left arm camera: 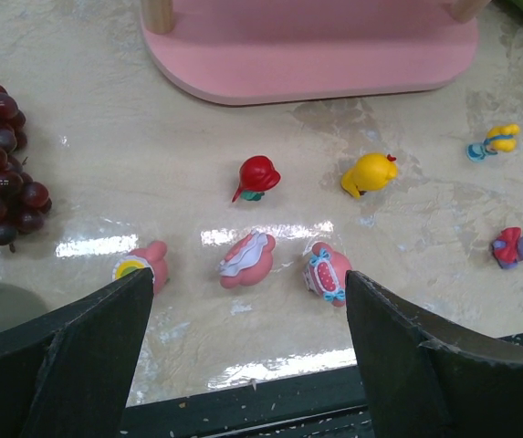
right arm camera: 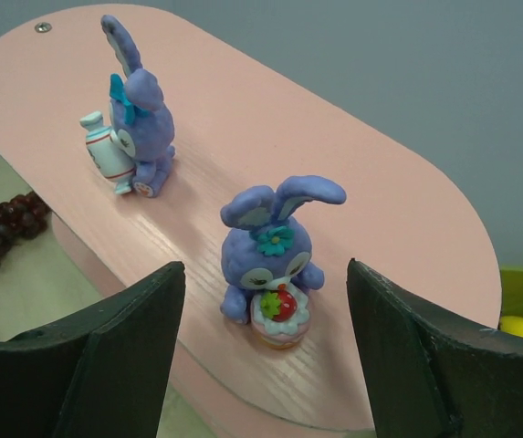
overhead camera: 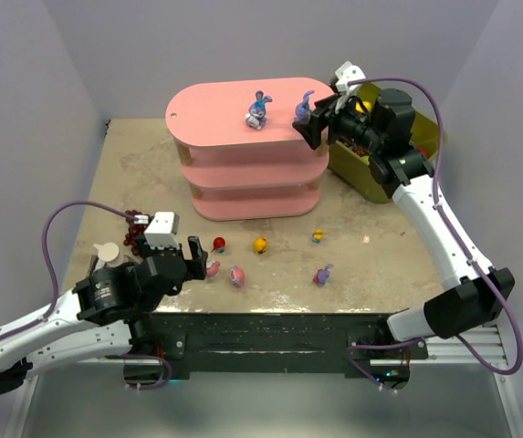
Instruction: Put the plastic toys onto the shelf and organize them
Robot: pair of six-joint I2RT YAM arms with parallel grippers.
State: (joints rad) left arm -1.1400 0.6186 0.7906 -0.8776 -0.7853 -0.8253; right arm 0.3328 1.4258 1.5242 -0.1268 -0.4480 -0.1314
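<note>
At far left of the overhead frame, a dark red grape bunch (overhead camera: 135, 228) lies on the worktop (overhead camera: 380, 260). Just right of it, low in the frame, the left jaws stand wide open and hold nothing, poised above a row of three pink-and-white toys. In the left wrist view, the rainbow-patched toy (left arm camera: 147, 265) sits at the tip of the left finger (left arm camera: 88, 351). The second pink toy (left arm camera: 245, 258) lies mid-gap and the third pink toy (left arm camera: 327, 272) lies near the right finger; neither finger touches a toy.

Beyond that row, toward the shelf, lie a red toy (left arm camera: 257, 176) and a yellow toy (left arm camera: 368, 173). Further right are a small yellow-and-blue toy (left arm camera: 494, 140) and a fallen purple-blue bunny (left arm camera: 521, 246) with a red bow.

At upper centre stands the pink three-tier shelf (overhead camera: 215, 105). Two purple-blue bunnies are on its top board: the far bunny (right arm camera: 138, 128), clutching a white-and-teal object, near the middle, and the near bunny (right arm camera: 270, 251), sitting upright with a strawberry cake, at the right end. The right jaws are spread wide on either side of the near bunny, with a clear gap on both sides, gripping nothing. At upper right, partly behind that arm, sits an olive-green bin (overhead camera: 361, 178).
</note>
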